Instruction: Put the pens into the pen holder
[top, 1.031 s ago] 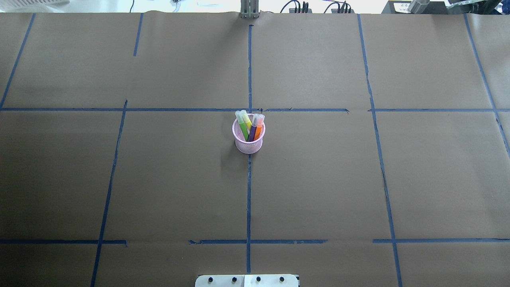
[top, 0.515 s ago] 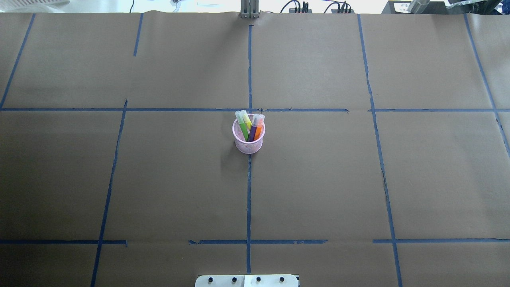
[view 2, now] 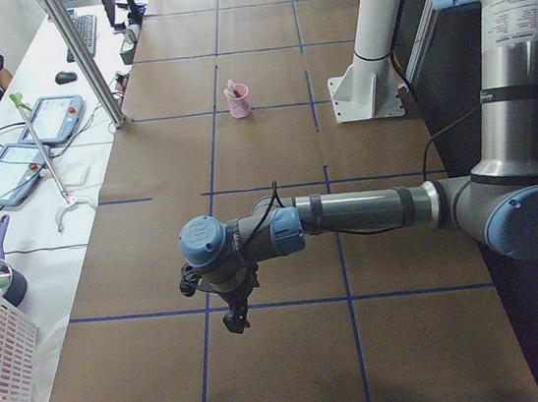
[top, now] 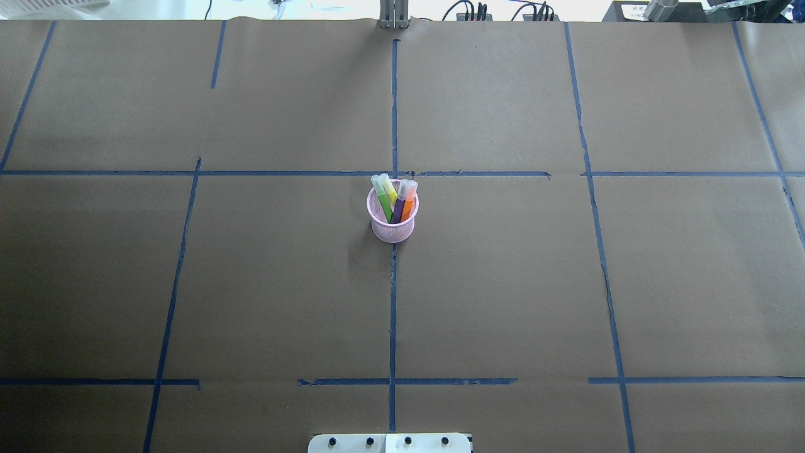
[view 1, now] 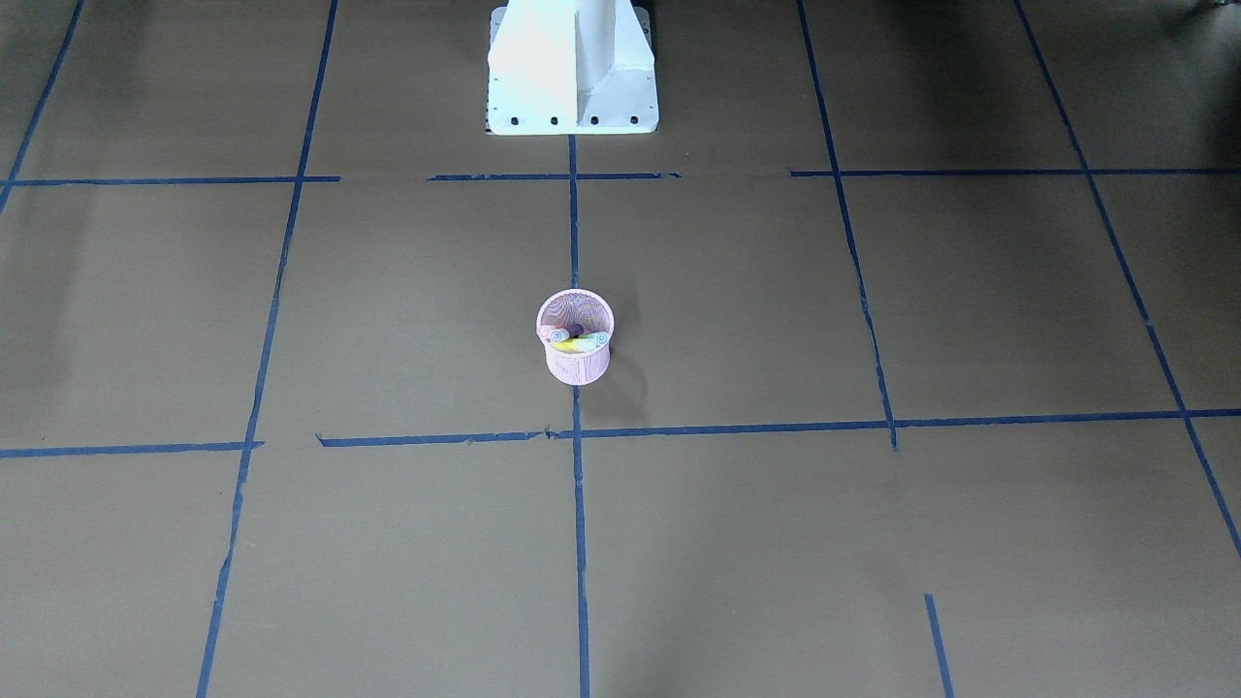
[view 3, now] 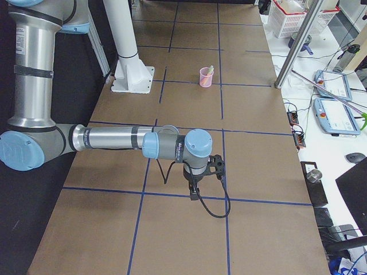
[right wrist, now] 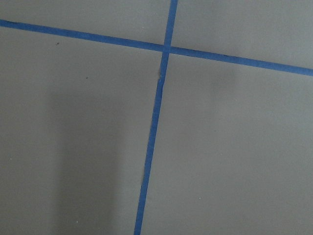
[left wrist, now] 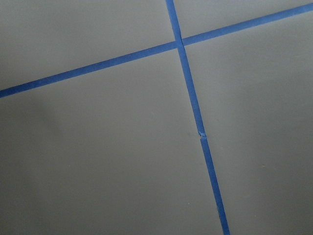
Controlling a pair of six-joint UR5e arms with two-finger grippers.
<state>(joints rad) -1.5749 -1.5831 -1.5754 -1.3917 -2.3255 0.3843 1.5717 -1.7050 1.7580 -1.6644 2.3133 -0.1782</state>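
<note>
Leaning inside the pen holder point(top: 392, 234), the pens point(top: 385, 201) hide their bases

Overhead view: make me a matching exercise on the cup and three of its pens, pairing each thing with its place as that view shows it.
Things:
1. green pen
2. orange pen
3. purple pen
4. pink cup

Places:
A. upright on the long blue tape line down the table's middle
B. furthest right in the cup
C. furthest left in the cup
D. between the other two listed pens

Pairs: 1-C, 2-B, 3-D, 4-A.
</note>
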